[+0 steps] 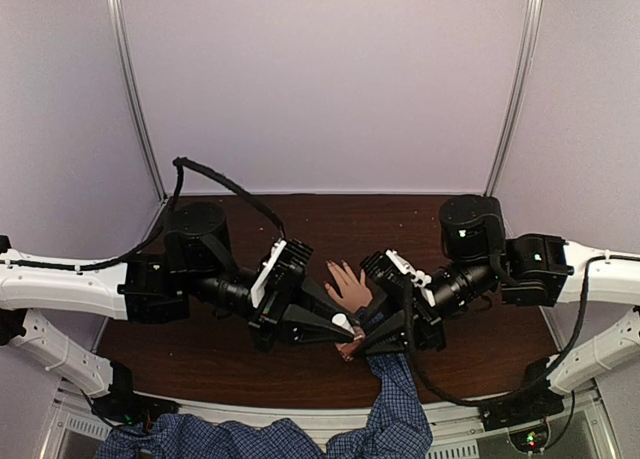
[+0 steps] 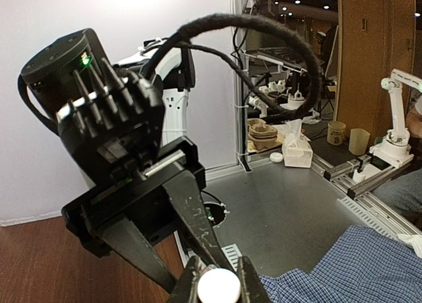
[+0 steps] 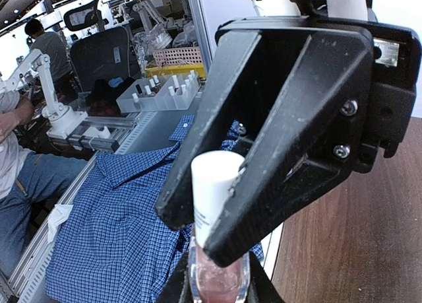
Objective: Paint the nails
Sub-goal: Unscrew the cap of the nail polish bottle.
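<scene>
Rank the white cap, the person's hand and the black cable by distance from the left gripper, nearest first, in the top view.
1. White cap: clamped in the left gripper.
2. Hand: just beyond it.
3. Black cable: far back left.

A small clear glass bottle of pink polish (image 3: 217, 282), topped by a white cylindrical cap (image 3: 212, 184), is near a blue checked fabric sleeve (image 1: 396, 404) lying across the near edge of a dark brown wooden bench (image 1: 330, 224).

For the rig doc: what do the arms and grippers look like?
White links, black joints and green lights on left arm and right arm. A black braided cable loops over the left one. Black, tapered triangular fingers on left gripper and right gripper.
</scene>
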Robot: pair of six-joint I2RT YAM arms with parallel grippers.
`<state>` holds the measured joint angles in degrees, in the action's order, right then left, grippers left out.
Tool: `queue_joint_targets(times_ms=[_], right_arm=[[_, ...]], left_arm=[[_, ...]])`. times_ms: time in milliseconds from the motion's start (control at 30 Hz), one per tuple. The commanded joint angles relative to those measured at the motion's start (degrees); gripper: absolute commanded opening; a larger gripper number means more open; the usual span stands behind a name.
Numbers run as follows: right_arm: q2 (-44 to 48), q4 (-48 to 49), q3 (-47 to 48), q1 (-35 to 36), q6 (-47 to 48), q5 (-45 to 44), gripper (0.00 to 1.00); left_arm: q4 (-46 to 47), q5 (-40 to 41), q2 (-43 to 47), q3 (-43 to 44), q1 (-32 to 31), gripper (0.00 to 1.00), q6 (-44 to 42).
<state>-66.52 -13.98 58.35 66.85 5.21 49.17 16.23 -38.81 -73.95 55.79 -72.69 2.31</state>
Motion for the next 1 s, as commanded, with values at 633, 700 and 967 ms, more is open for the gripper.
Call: queue_joint_targets(times_ms=[633,700,967], right_arm=[[1.8,-0.3,0.4,-0.1,1.8,-44.9,0.0],[1.3,0.9,0.2,-0.1,1.6,-47.8,0.0],[-2.9,3.7,1.2,-0.1,0.7,-55.4,0.0]], left_arm=[[-3.8,36.2,-3.2,4.2,0.1,0.0,10.1],[-3.5,39.5,-3.8,4.3,0.1,0.0,11.1],[-1.1,54.1,-6.7,3.5,0.1,0.0,17.9]])
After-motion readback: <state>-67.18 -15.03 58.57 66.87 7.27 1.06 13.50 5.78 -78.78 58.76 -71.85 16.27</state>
